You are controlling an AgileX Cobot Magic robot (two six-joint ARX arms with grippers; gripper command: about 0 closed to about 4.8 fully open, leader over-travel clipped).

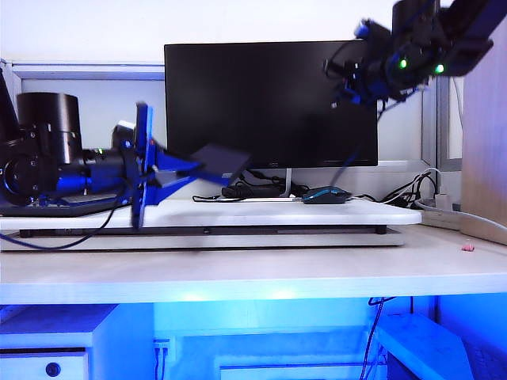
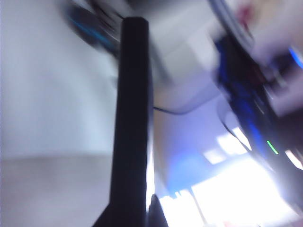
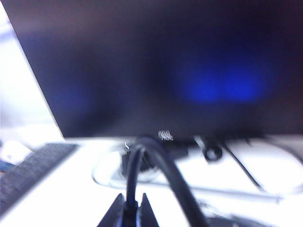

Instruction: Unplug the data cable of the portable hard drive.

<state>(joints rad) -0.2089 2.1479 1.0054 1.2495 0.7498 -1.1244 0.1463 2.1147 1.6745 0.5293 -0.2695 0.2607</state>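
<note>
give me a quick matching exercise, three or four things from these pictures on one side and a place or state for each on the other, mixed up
Things:
1. portable hard drive
2. data cable
3. mouse
4. monitor

Places or states:
A. resting on the white board
B. pinched in the right gripper
C. screen dark, standing at the back
D. held off the table by the left gripper

Pairs: 1-D, 2-B, 3-A, 4-C

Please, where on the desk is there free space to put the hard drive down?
The white board is bare in front, between the left gripper, shut on the portable hard drive, and the mouse. Cables crowd the monitor foot. The right gripper grips the data cable.
</note>
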